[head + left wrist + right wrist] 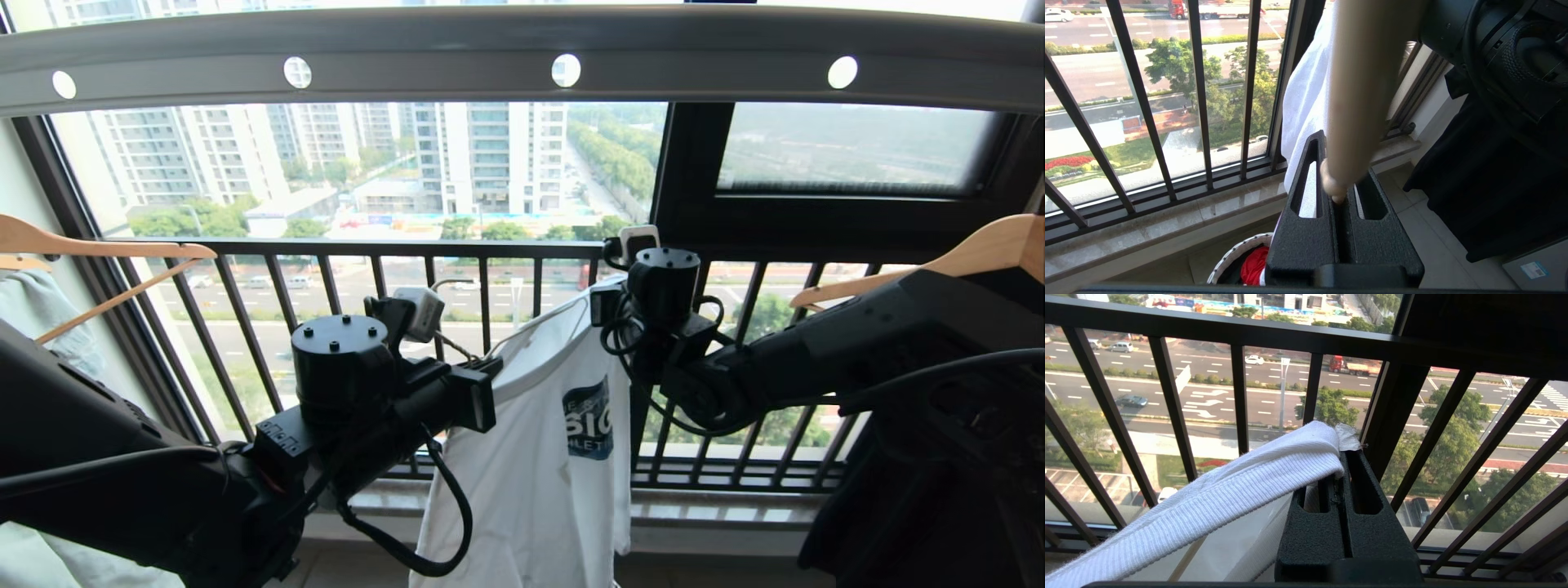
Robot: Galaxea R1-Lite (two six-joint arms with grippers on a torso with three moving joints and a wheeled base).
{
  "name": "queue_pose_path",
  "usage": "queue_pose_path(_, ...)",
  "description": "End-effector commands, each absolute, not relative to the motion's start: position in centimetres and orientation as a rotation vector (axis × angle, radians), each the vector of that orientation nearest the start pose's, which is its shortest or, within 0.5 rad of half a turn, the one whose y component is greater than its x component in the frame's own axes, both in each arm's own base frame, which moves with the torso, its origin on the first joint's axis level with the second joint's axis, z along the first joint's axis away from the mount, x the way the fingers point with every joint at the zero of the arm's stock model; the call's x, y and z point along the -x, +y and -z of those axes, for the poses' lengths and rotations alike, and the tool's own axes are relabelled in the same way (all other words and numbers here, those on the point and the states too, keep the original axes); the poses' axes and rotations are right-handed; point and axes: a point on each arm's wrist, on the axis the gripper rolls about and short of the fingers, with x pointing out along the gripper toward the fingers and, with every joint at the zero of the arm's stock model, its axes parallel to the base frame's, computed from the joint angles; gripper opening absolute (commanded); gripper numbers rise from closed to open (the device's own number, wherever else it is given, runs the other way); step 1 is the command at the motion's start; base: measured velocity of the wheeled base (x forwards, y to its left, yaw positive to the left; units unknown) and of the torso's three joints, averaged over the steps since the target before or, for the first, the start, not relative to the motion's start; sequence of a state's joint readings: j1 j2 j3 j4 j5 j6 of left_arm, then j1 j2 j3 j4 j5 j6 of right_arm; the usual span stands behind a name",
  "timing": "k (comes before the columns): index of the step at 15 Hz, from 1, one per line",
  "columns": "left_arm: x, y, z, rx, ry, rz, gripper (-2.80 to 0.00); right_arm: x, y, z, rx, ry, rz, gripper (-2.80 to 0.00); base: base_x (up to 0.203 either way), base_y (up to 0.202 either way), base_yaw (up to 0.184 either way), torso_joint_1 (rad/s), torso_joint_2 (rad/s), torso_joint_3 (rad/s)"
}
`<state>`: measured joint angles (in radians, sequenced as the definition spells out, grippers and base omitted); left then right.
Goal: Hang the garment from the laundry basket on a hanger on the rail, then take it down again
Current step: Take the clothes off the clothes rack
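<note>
The garment (539, 457), a white T-shirt with a dark blue chest graphic, hangs in front of the window between my two grippers, well below the grey rail (522, 65). My right gripper (606, 304) is shut on its ribbed collar (1229, 490), and its jaws (1341, 473) pinch the fabric's fold. My left gripper (482, 384) is at the shirt's neck opening. In the left wrist view that gripper (1340, 179) is shut on the neck of the cream hanger (1363, 102), with white cloth (1306, 102) behind. The laundry basket (1237, 253) stands on the floor below.
A red garment (1253, 265) lies in the basket. Thick wooden hangers hang at far left (98, 245) and far right (980, 249), the left one with a pale denim jacket (41, 310). Black window bars (490, 245) and a stone sill (1167, 216) stand close behind the shirt.
</note>
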<state>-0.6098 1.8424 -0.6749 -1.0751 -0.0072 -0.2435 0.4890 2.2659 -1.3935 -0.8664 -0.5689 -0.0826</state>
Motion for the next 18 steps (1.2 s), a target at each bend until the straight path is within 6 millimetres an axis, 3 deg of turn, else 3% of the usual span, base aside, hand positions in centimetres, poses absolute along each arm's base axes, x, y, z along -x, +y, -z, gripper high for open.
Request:
queue_pose_path(1, -26.1, -18.3, -15.4, 0.218, 0.144, 0.606, -2.8, -42.2, 20.8, -12.2, 0.105, 0.039, 0.083, -2.8, 0.0, 0.0, 0.0, 0.0, 0.0, 0.0)
queue_pose_path(5, -26.0, -18.2, -15.5, 0.219, 0.142, 0.608, -2.8, -42.5, 20.8, -11.4, 0.112, 0.052, 0.074, -2.8, 0.0, 0.0, 0.0, 0.0, 0.0, 0.0)
queue_pose_path(11, -25.1, -19.3, -14.4, 0.196, 0.185, 0.648, -2.8, -44.1, 18.7, -13.5, 0.066, -0.016, 0.134, -2.8, 0.0, 0.0, 0.0, 0.0, 0.0, 0.0)
queue_pose_path(18, -24.7, -19.1, -14.9, 0.199, 0.171, 0.654, -2.8, -44.7, 18.2, -13.2, 0.073, -0.007, 0.146, -2.8, 0.0, 0.0, 0.0, 0.0, 0.0, 0.0)
